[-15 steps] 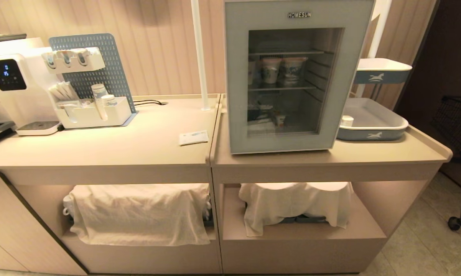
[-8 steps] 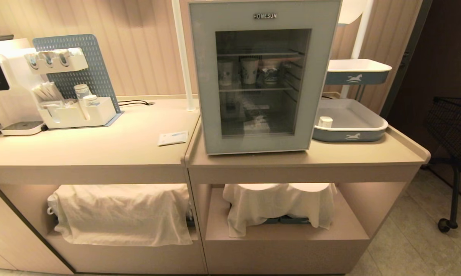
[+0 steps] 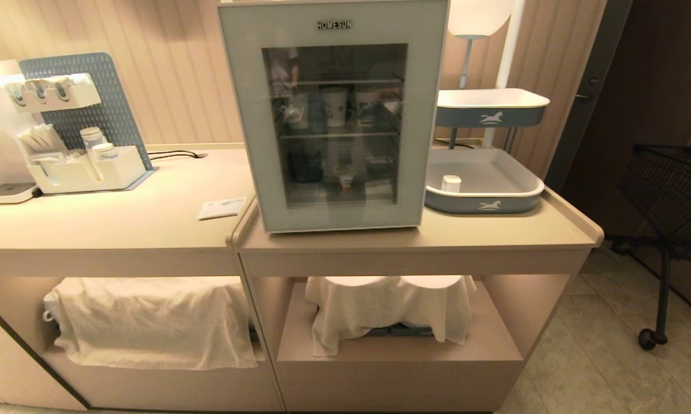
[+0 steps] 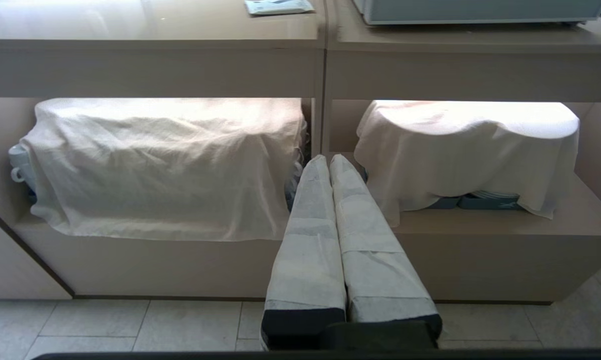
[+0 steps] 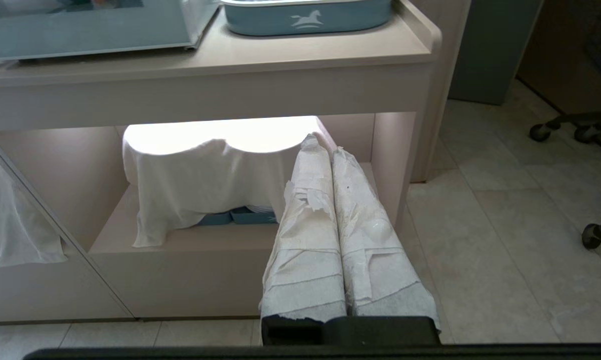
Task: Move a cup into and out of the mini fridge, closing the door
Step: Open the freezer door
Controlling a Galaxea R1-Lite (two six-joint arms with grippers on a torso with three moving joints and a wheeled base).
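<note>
The mini fridge (image 3: pixel 328 115) stands on the right counter, and its door (image 3: pixel 239 126) with the glass window is shut. Taller paper cups (image 3: pixel 334 106) show on a wire shelf behind the glass. A small white cup (image 3: pixel 450 183) with a lid stands in the lower blue-grey tray (image 3: pixel 495 198) to the right of the fridge. Neither arm is in the head view. My left gripper (image 4: pixel 329 159) is shut and empty, low before the under-counter shelves. My right gripper (image 5: pixel 325 145) is shut and empty too, below the fridge's base (image 5: pixel 80 35).
A cup-and-stirrer organiser (image 3: pixel 75 144) and a paper packet (image 3: pixel 222 208) are on the left counter. White cloths (image 3: pixel 150 319) (image 3: pixel 388 307) cover dishes on the lower shelves. An upper tray (image 3: pixel 492 106) stands behind the lower one. A wheeled black basket cart (image 3: pixel 661 207) is at the right.
The whole head view has slid leftward, so the camera has moved right: the fridge now sits mid-picture. Nothing on the counters has moved.
</note>
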